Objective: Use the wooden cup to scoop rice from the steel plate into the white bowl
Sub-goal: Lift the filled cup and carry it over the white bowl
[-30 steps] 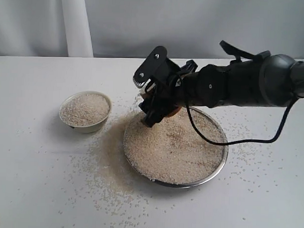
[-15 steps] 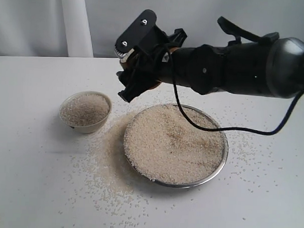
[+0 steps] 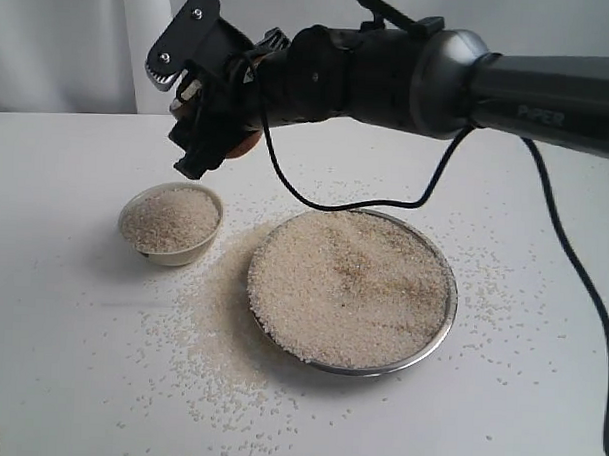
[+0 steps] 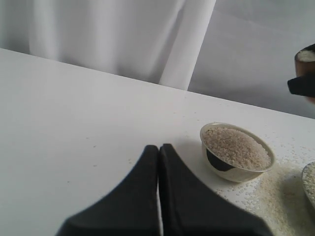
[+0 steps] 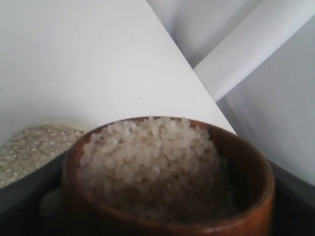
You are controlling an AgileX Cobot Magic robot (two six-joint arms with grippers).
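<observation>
**Full cup lifted off the plate and carried to above the bowl**

My right gripper (image 3: pixel 201 112) is clamped on the wooden cup (image 3: pixel 243 143), one finger on each side. In the outside view it sits in the upper left of the frame, in the air above the white bowl (image 3: pixel 175 248) and a little behind it. A second ago this gripper was low at the far left edge of the steel plate (image 3: pixel 437 337), with the cup down in the grains. Half a second ago it had risen clear, over the gap between plate and bowl. Since then it has gone further left and higher.

My right wrist camera shows the cup (image 5: pixel 246 201) heaped with rice (image 5: pixel 152 157) up to its rim. The cup looks roughly upright. Past its edge I can see the heap in the bowl (image 5: pixel 29 147).

The bowl stands where it stood before, left of centre on the table (image 3: pixel 61 330), filled about to its rim. The plate is also unmoved, right of the bowl and just apart from it, covered by a wide, low heap of rice (image 3: pixel 348 285). Loose grains (image 3: pixel 211 335) lie scattered on the table around both dishes, thickest between them and toward the lower left.

My left gripper (image 4: pixel 158 150) is closed on nothing, its two fingers pressed together. It hangs over bare table, well away from the bowl (image 4: pixel 231 170). It does not show in the outside view.
</observation>
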